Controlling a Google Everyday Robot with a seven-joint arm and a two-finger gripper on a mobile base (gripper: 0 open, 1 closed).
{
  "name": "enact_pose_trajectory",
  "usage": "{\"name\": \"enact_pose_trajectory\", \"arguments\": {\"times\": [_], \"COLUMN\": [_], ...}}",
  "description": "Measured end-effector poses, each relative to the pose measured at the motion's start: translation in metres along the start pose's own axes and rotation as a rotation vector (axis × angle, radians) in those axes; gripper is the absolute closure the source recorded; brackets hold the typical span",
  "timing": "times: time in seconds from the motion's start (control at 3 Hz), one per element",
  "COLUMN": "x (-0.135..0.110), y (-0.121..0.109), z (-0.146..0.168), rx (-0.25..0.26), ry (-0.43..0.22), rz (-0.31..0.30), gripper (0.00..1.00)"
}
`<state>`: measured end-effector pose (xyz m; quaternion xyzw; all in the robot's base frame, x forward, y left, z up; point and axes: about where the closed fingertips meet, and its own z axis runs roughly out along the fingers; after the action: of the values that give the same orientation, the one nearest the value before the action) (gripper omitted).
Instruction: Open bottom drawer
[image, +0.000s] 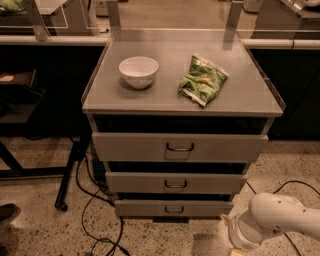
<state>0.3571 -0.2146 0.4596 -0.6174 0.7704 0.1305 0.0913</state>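
The grey metal cabinet has three drawers. The bottom drawer (145, 207) has the shortest, narrowest front, low near the floor, with a small dark wire loop handle (174, 209) at its centre. None of its inside shows. My white arm (280, 220) comes in from the bottom right corner. My gripper (233, 236) is at the arm's left end, low by the floor. It is to the right of and slightly below the bottom drawer's right corner, apart from the handle.
The middle drawer (175, 183) and the wide top drawer (180, 147) sit above. A white bowl (138, 71) and a green snack bag (202, 80) lie on the cabinet top (165, 100). Black cables (95, 210) and a stand leg (67, 180) lie on the speckled floor to the left.
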Motion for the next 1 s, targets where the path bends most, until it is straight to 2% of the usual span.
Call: {"name": "enact_pose_trajectory", "arguments": {"times": [0.33, 0.67, 1.0], "x": [0.018, 0.026, 0.026], "y": [-0.025, -0.046, -0.054], "z": [0.026, 0.049, 0.055], "rx": [0.021, 0.004, 0.005], "ry": [-0.029, -0.075, -0.087], "rz": [-0.026, -0.011, -0.008], "gripper": [0.00, 0.00, 0.00]}}
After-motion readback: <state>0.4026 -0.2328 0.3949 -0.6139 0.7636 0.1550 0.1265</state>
